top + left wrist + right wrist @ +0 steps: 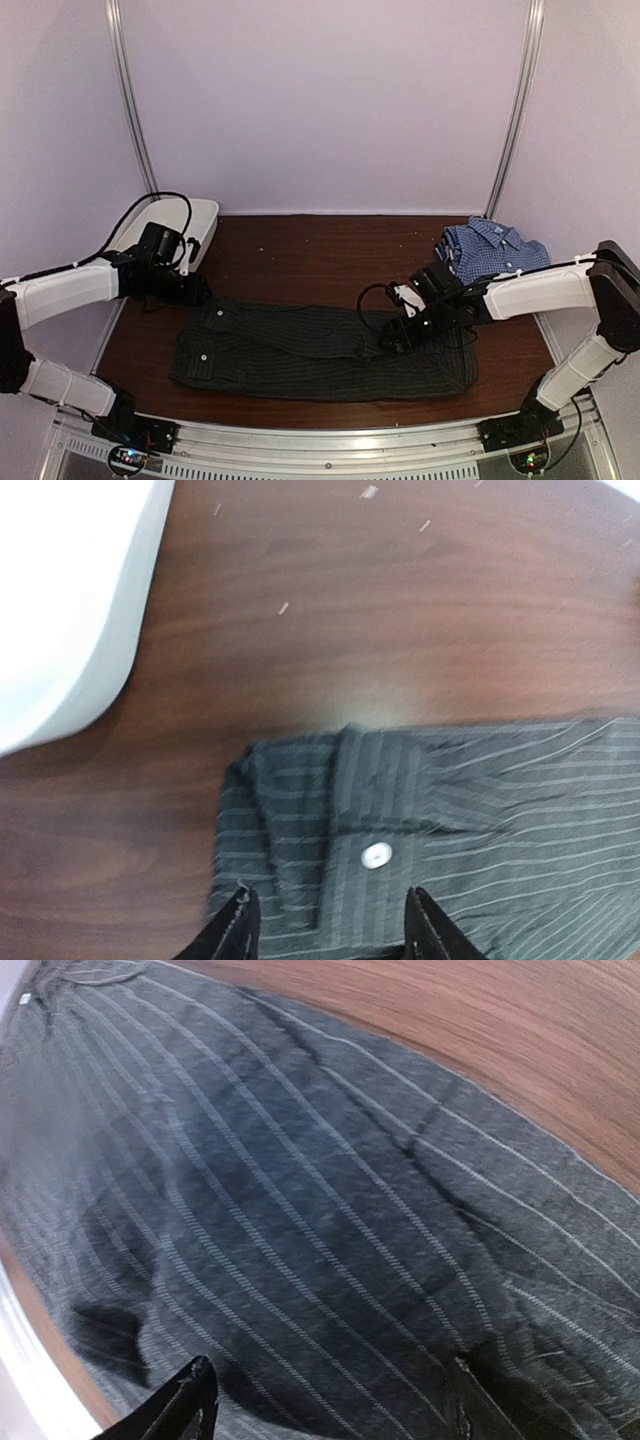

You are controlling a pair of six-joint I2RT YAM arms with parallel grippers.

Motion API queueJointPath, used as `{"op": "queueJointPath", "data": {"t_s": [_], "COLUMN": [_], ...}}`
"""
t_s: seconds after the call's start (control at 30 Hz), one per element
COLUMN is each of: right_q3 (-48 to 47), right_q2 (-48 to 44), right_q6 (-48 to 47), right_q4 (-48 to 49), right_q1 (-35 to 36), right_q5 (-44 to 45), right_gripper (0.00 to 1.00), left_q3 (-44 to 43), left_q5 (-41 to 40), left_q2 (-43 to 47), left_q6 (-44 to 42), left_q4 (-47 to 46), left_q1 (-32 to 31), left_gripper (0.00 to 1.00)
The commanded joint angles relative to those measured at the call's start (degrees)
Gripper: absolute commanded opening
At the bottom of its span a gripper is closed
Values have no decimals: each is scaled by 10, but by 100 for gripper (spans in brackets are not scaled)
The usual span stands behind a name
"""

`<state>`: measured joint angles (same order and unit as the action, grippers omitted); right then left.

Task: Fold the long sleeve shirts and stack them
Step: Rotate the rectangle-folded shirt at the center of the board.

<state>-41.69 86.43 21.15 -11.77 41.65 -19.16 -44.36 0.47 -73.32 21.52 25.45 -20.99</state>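
The black pinstriped shirt lay folded into 1 long band across the near part of the table, running from near the left edge to near the right edge.

The right gripper stood over the right-of-centre part of this band. In the right wrist view its 2 fingers were spread wide, with striped cloth lying flat across the gap between them and no fold taken up. Whether the tips touched the cloth could not be determined.

The left gripper stood at the far-left corner of the same shirt. In the left wrist view its jaws were parted to a moderate width and held nothing. The shirt's corner lay directly ahead of the tips, with 1 white button showing just beyond the gap. Bare table lay past that corner.

Farther back, the blue-and-white checked shirt sat folded at the far-right corner of the table, collar up, well apart from the black shirt and just beyond the right arm. At the far-left corner stood a white tub, just behind the left gripper.
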Motion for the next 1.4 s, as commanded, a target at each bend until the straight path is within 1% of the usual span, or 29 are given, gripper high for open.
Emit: {"op": "queueJointPath", "data": {"t_s": [0.0, 0.07, 0.17, 0.23, 0.33, 0.47, 0.57, 0.73, 0.9, 1.0, 1.1, 1.13, 1.23, 1.37], "right_q3": [-29, -38, -52, -58, -46, -18, 5, 14, -22, -78, -160, -196, -314, -510], "right_q2": [20, 30, 39, 36, 3, -38, -40, 3, 66, 114, 181, 206, 291, 415], "right_q6": [8, 7, 5, 5, 13, 34, 48, 62, 47, 24, -11, -24, -61, -113], "right_q4": [-37, -48, -69, -85, -89, -103, -105, -88, -73, -75, -95, -104, -131, -172], "right_q1": [-6, -9, -15, -16, -15, -12, -12, -21, -34, -41, -54, -59, -77, -89], "right_q5": [77, 95, 127, 145, 139, 142, 145, 155, 157, 167, 188, 202, 233, 285], "right_gripper": [79, 79, 79, 78, 78, 78, 78, 78, 78, 78, 79, 79, 79, 80], "left_q3": [16, 25, 33, 30, 26, 39, 49, 62, 73, 85, 92, 93, 94, 89], "left_q5": [62, 81, 90, 86, 71, 70, 72, 62, 36, 21, 10, 8, 4, 4], "left_q2": [40, 35, 4, -29, -79, -113, -123, -130, -130, -117, -98, -91, -75, -67], "left_q6": [31, 46, 62, 62, 54, 51, 50, 49, 60, 72, 77, 79, 80, 77], "left_q4": [-122, -173, -232, -249, -251, -284, -290, -289, -280, -283, -283, -283, -279, -268], "left_q1": [-45, -80, -127, -154, -175, -179, -179, -179, -179, -179, -179, -179, -179, -179], "left_gripper": [51, 50, 50, 50, 50, 50, 51, 52, 55, 61, 68, 74, 86, 95]}}
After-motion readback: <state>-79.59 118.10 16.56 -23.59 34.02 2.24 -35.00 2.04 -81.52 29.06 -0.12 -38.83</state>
